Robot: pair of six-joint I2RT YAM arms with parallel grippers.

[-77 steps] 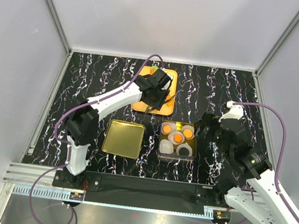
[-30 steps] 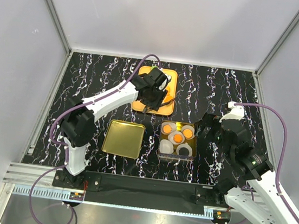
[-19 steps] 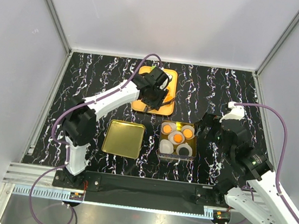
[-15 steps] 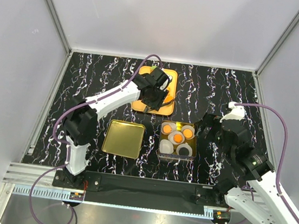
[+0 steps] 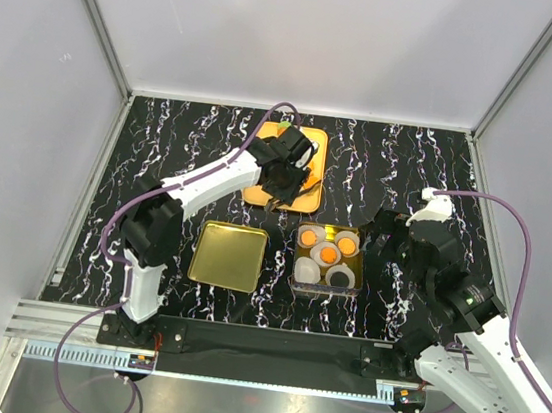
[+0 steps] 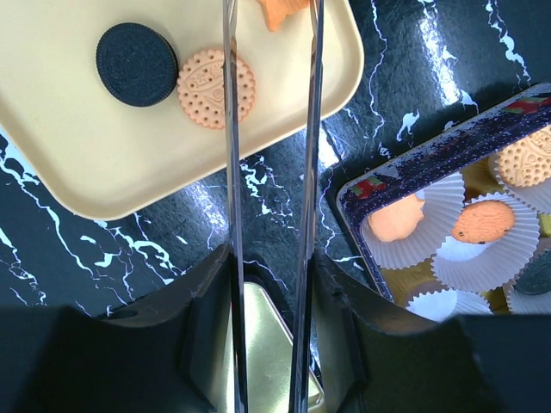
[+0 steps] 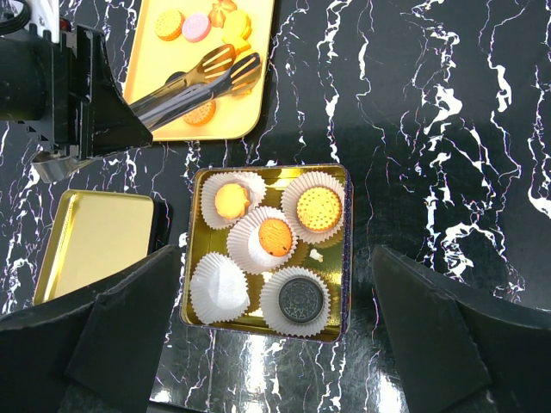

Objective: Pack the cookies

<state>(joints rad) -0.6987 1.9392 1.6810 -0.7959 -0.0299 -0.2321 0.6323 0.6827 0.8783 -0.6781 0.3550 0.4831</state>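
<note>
Left gripper [image 6: 269, 284] clamps slim metal tongs [image 6: 231, 172] above the pale orange tray [image 7: 250, 116] at the far side, where several small round cookies [image 6: 216, 88] lie unpacked. Right gripper [image 5: 384, 241] hovers wide open beside the gold square tin [image 7: 263, 169]. Of five white paper cups [image 7: 219, 288], four hold cookies and one is empty.

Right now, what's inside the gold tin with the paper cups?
Five white paper cups sit in the cookie tin. Four hold one cookie each: three orange-tan cookies and a black sandwich cookie. The fifth cup looks empty. The tin's floor beneath the cups is covered.
</note>
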